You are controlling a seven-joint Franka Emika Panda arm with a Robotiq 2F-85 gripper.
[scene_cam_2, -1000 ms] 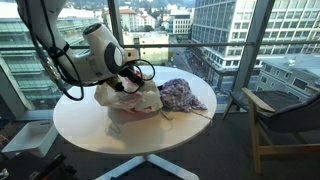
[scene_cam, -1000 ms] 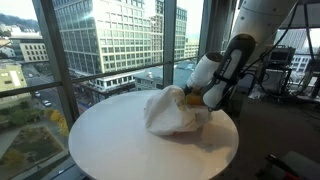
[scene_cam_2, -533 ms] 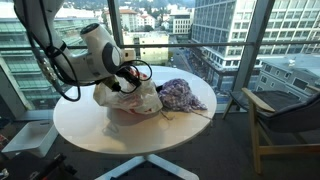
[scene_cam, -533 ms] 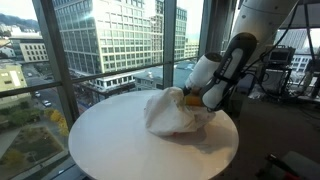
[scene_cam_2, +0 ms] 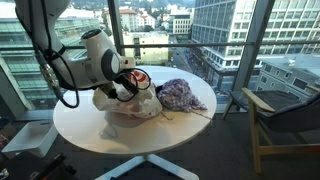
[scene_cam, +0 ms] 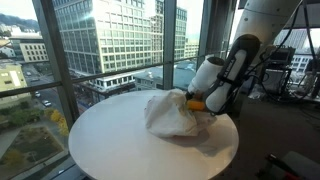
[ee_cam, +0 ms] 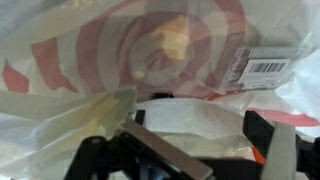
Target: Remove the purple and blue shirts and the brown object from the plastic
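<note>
A round white table (scene_cam_2: 175, 138) stands by big windows (scene_cam: 100, 40), with tall buildings (scene_cam: 95, 35) outside. On the table lies a white plastic bag (scene_cam_2: 132, 102) with red rings on it. In both exterior views the bag is soft and crumpled and lies near the middle of the table (scene_cam: 110, 145).

The purple shirt (scene_cam_2: 181, 95) lies on the table just beside the bag, in a loose heap that touches the bag's side. What is inside the bag cannot be seen clearly.

The gripper (scene_cam_2: 123, 88) is right at the top of the bag (scene_cam: 168, 112). The big white arm (scene_cam_2: 85, 60) leans over the table and hides part of the bag behind it. A black cable (scene_cam_2: 140, 70) loops near the gripper (scene_cam: 201, 101).

In the wrist view the bag (ee_cam: 150, 50) fills almost the whole picture. A small white label (ee_cam: 262, 66) with black bars sticks to it. The gripper (ee_cam: 215, 155) is at the bottom edge, and its two fingers (ee_cam: 160, 150) are apart, with white plastic showing between them. They do not squeeze anything.

A dark chair (scene_cam_2: 285, 115) stands close beside the table, near the windows.
</note>
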